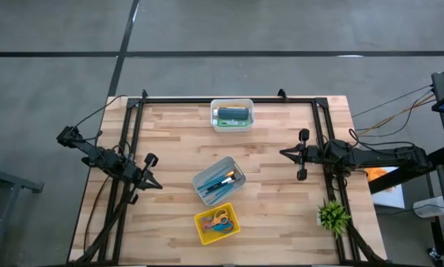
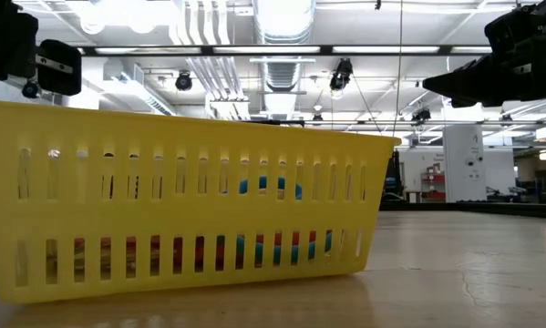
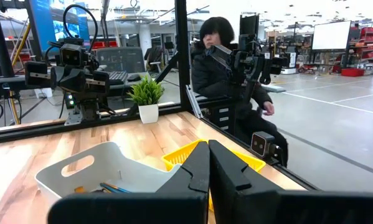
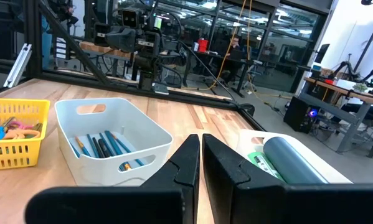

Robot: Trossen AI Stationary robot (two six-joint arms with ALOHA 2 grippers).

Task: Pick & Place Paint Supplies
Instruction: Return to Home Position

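Several thin brushes (image 4: 102,146) with blue and dark handles lie in a white bin (image 1: 219,180) at mid-table. A second white bin (image 1: 231,115) at the far edge holds a dark teal tube-like thing (image 4: 291,160) and something green (image 1: 229,121). My left gripper (image 1: 158,185) hangs shut over the table's left side, pointing level toward the yellow basket. My right gripper (image 1: 282,153) hangs shut over the right side, pointing level toward the table's middle. Both wrist views show the fingers (image 3: 208,149) (image 4: 200,142) closed with nothing between them.
A yellow slotted basket (image 1: 216,223) with scissors stands near the front edge and fills the low view (image 2: 181,210). A small green plant (image 1: 333,215) in a white pot sits at the near right. Black frame rails (image 1: 229,99) border the table. A person (image 3: 226,68) sits beyond the front edge.
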